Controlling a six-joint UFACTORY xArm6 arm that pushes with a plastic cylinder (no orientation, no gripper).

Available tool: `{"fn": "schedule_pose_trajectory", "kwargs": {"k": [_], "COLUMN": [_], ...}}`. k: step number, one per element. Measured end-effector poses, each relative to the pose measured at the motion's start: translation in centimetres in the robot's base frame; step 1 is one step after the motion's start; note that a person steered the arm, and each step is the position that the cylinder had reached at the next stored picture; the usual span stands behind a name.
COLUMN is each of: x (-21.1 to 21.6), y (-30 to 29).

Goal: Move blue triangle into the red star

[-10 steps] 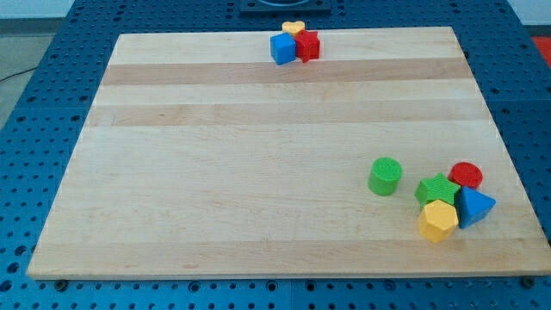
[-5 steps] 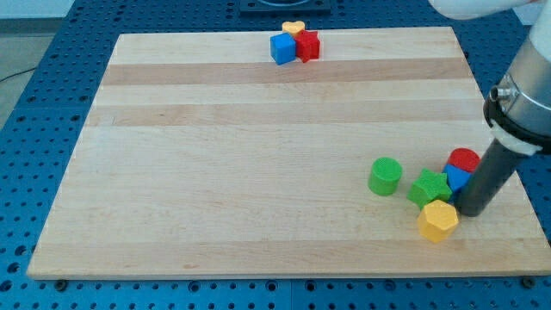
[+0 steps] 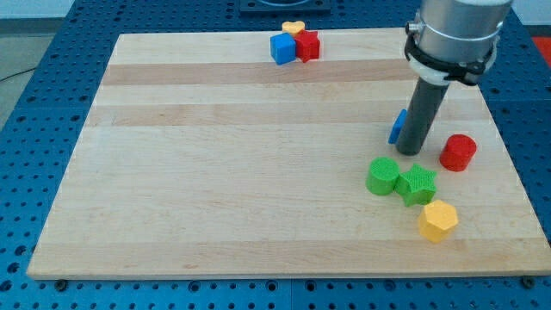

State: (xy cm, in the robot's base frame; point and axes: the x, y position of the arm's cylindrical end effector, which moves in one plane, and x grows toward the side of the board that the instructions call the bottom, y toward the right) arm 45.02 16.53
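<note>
The blue triangle (image 3: 397,127) lies at the board's right, mostly hidden behind my rod; only its left edge shows. My tip (image 3: 410,151) rests on the board just right of and below it, touching or nearly touching it. The red star (image 3: 309,45) sits at the view's top centre, against a blue cube (image 3: 281,48) on its left and a yellow heart (image 3: 294,28) behind. The triangle is far from the star, down and to the right.
A red cylinder (image 3: 458,152) stands right of my tip. A green cylinder (image 3: 383,176) and a green star (image 3: 417,184) touch each other below the tip. A yellow hexagon (image 3: 438,220) lies near the board's bottom right edge.
My rod moved up and left, pushing the blue triangle toward the view's top. The red cylinder shifted up, and the green star slid left against the green cylinder.
</note>
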Motion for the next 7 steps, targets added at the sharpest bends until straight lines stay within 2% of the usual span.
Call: {"fn": "schedule_pose_trajectory", "kwargs": {"k": [2, 4, 7], "x": [-4.2, -8.4, -16.2], "y": [1.1, -2.0, -3.1]}}
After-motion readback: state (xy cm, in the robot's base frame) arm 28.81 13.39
